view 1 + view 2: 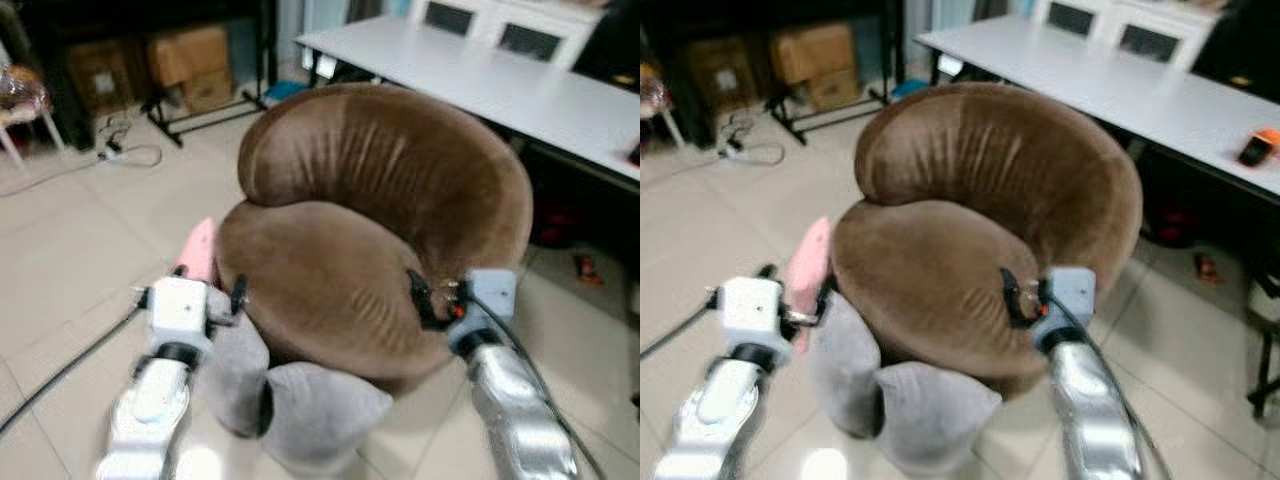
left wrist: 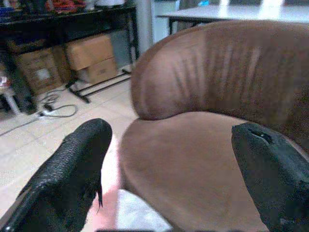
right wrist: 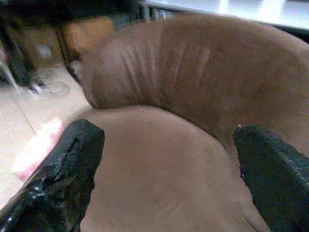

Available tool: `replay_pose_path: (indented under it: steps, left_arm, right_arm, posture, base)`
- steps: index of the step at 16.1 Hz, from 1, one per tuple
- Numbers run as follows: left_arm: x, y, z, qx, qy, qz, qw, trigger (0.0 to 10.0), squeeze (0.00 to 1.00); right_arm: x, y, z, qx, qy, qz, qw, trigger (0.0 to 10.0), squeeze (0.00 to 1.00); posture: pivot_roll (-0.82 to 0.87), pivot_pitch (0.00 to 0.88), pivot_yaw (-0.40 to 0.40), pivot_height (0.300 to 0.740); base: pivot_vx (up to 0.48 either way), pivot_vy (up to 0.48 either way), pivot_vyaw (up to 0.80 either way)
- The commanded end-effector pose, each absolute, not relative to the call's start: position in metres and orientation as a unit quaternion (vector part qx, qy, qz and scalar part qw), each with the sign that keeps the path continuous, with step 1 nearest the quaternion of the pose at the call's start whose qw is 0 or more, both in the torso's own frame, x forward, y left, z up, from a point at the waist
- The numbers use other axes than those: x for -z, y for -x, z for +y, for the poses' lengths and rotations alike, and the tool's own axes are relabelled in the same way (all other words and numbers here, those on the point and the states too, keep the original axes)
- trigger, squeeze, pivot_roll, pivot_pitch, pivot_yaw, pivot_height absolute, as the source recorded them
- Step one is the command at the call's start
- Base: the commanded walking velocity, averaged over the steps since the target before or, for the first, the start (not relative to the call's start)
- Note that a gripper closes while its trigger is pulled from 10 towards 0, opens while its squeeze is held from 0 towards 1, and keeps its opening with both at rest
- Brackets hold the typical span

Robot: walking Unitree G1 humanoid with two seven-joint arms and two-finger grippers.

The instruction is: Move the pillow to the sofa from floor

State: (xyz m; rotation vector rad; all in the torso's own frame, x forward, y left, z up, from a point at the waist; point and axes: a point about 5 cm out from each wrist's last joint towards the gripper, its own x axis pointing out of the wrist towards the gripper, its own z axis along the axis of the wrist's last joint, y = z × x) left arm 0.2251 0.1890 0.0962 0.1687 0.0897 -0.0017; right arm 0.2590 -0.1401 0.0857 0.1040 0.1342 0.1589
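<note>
One brown sofa (image 1: 380, 230), round and velvety with a curved back, stands on the tiled floor (image 1: 70, 260). One pillow (image 1: 290, 405), grey, with a pink side (image 1: 200, 250) showing behind it, lies on the floor against the sofa's front-left edge, bent into two lobes; none of it is up on the seat.

Two tools are raised. The left tool (image 1: 205, 290) hovers above the pillow's upper end, just beside the sofa's left edge; the left wrist view shows its two black fingers (image 2: 72, 169) spread wide with nothing between them, the seat and a strip of pink pillow beyond. The right tool (image 1: 425, 298) is over the front-right edge of the seat; the right wrist view shows its two fingers (image 3: 67, 169) also spread wide and holding nothing, the seat beneath them.

Behind the sofa stands one long white table (image 1: 500, 80). At the far left of the floor sit two cardboard boxes (image 1: 190, 60), with one cable (image 1: 110, 155) curled on the tiles
</note>
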Motion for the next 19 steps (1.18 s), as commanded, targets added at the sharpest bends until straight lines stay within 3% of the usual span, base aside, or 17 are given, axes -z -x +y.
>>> replay_pose_path:
  steps: [1, 5, 10, 19]
  left_arm:
    - [-0.101, -0.229, 0.178, 0.018, -0.075, 0.03, 0.997, 10.0, 0.64]
    - [-0.101, -0.229, 0.179, 0.014, -0.081, 0.03, 0.996, 10.0, 0.62]
    - [-0.095, -0.227, 0.177, 0.028, -0.118, 0.037, 0.992, 10.0, 0.58]
    - [-0.092, -0.224, 0.18, 0.014, -0.11, 0.043, 0.993, 10.0, 0.6]
  right_arm:
    - [-0.082, -0.254, -0.156, -0.053, -0.043, 0.076, 0.995, 10.0, 0.0]
    - [-0.083, -0.254, -0.153, -0.072, -0.028, 0.073, 0.994, 10.0, 0.0]
    - [-0.079, -0.253, -0.163, -0.063, -0.029, 0.084, 0.994, 10.0, 0.0]
    - [-0.08, -0.253, -0.166, -0.058, -0.03, 0.082, 0.995, 10.0, 0.0]
  posture:
    - [0.02, 0.0, -0.085, 0.74]
    - [0.02, 0.0, -0.086, 0.74]
    - [0.01, 0.0, -0.089, 0.735]
    - [0.01, 0.002, -0.094, 0.65]
  base:
    - [0.375, 0.0, 0.0]
    - [0.349, 0.0, 0.36]
    - [0.0, 0.0, 0.0]
    - [0.0, 0.0, 0.0]
